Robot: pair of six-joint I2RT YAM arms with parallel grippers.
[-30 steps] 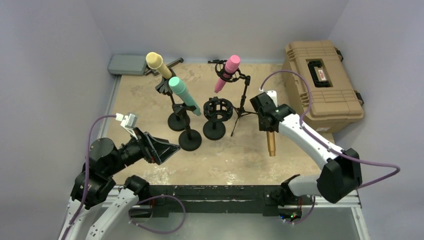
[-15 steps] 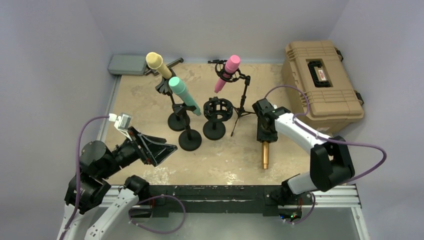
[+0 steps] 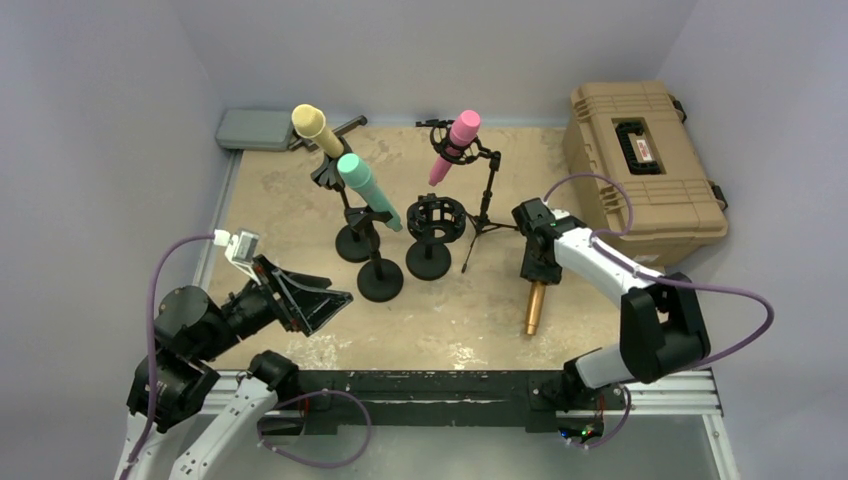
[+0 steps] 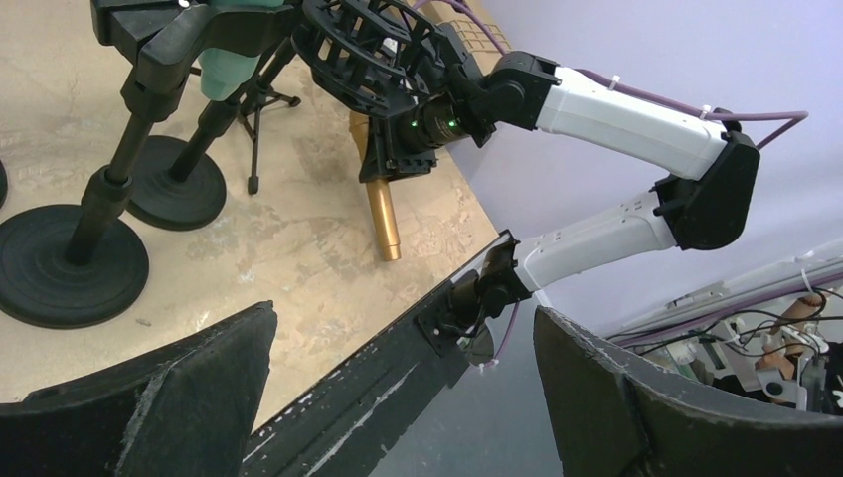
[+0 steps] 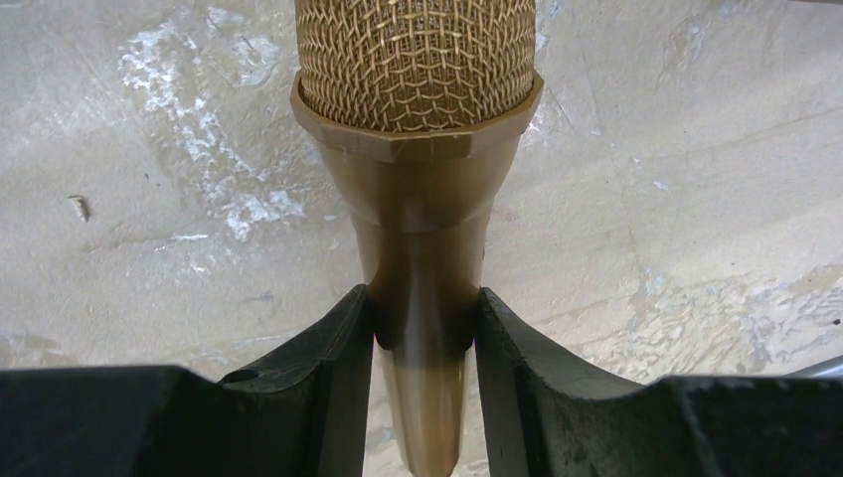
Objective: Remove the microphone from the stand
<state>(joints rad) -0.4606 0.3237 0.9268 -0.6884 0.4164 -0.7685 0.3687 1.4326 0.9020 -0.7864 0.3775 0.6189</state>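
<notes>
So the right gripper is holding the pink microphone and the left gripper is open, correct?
No, the color is wrong: the right gripper holds the gold microphone, clear in the right wrist view. The pink microphone is in its stand at the back. The left gripper is open, as stated.

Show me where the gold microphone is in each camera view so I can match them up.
Top external: the gold microphone is right of centre, pointing down-picture from the right gripper.
Left wrist: upper centre, slanting down from that gripper.
Right wrist: dead centre, mesh head at the top, body clamped in the jaws.
Shared landmark: the right gripper holding it, seen in all three views.
</notes>
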